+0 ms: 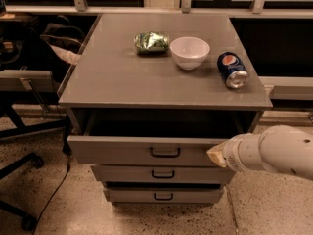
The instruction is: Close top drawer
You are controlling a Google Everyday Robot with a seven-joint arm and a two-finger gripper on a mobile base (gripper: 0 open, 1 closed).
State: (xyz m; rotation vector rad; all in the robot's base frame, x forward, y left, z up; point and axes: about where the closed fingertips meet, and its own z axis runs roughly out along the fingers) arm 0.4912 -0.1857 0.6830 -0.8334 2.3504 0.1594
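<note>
The top drawer (122, 151) is standing pulled out of the grey cabinet, directly under the worktop (122, 82). A dark gap is showing between its front panel and the cabinet opening behind it. Its flat grey front is facing the camera, and a small black loop handle (165, 152) is sitting at its centre.

The claw (216, 155) is hovering at the right end of that front panel, its tan tip overlapping the panel well to the right of the handle. Whether it is actually touching the panel cannot be told, but it is clenched. Behind it the thick white arm (279, 153) is reaching in from the right edge of the view.

Below, the middle drawer (122, 174) and the bottom drawer (127, 195) are sitting further back, each carrying a similar black handle.

On the worktop, a white bowl (190, 52) is standing upright towards the back. A crumpled green can (151, 42) is lying just beside it on the left, and a blue soda can (233, 70) is lying on its side near it on the right.

To the left of the cabinet, a dark cable (55, 192) is trailing across the speckled floor (264, 209), and a chair's wheeled base (22, 165) is standing nearby.
</note>
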